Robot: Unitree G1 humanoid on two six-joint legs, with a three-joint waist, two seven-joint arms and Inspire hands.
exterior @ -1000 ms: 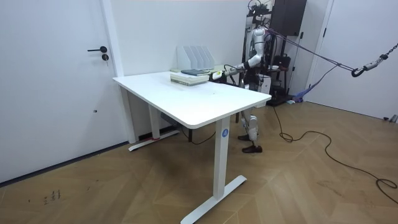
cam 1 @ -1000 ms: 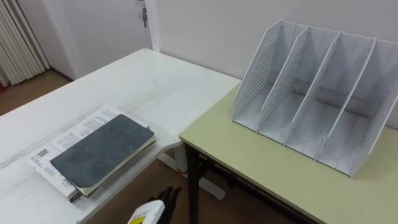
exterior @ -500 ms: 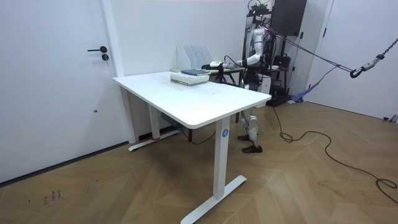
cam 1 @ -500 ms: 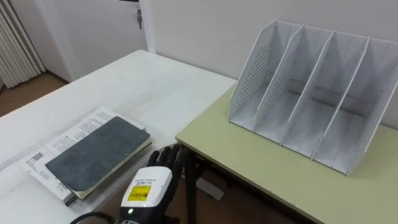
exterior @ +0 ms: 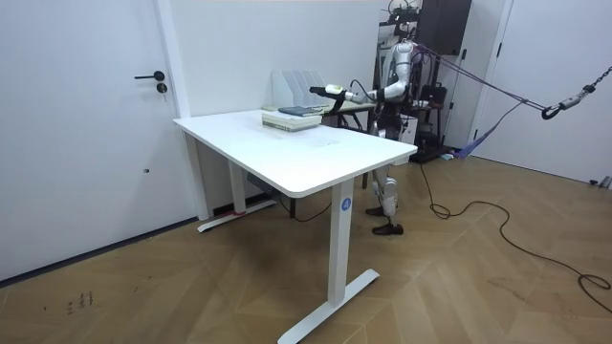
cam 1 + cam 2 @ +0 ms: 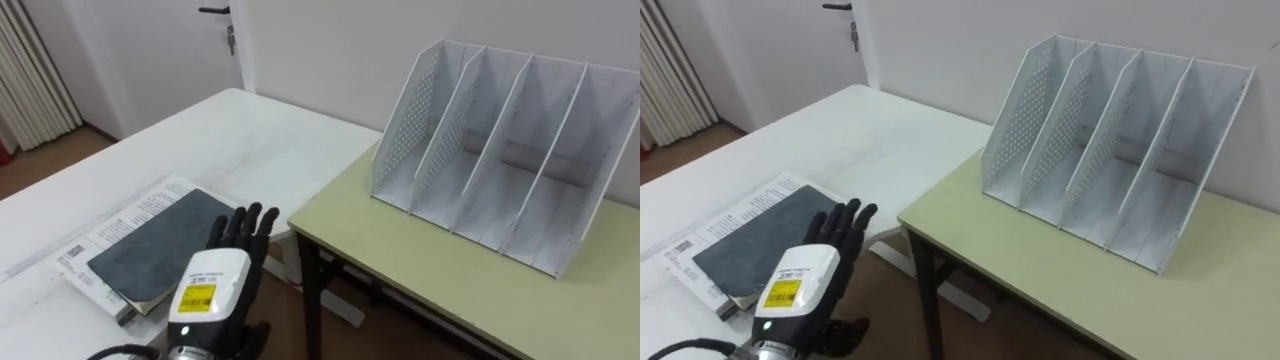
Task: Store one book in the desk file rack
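A dark grey book (image 6: 150, 248) lies on top of a white printed book (image 6: 118, 212) at the near edge of the white table (image 6: 225, 135). My left hand (image 6: 222, 272) comes up from the lower left with straight, spread fingers, its back toward me. Its fingertips reach the dark book's right edge; whether they touch it I cannot tell. The white file rack (image 6: 505, 165) with several upright slots stands empty on the green-topped desk (image 6: 420, 285) to the right. In the room view I stand behind the table with that arm stretched toward the books (image 5: 293, 116).
A gap with the green desk's dark leg (image 6: 308, 300) separates the two tabletops. A wall runs behind the rack, with a door (image 6: 160, 40) at the far left and a curtain (image 6: 30, 70) beside it.
My left hand has risen from the bottom edge and stretched forward to the dark book's right edge. In the room view the arm has lifted above the tabletop.
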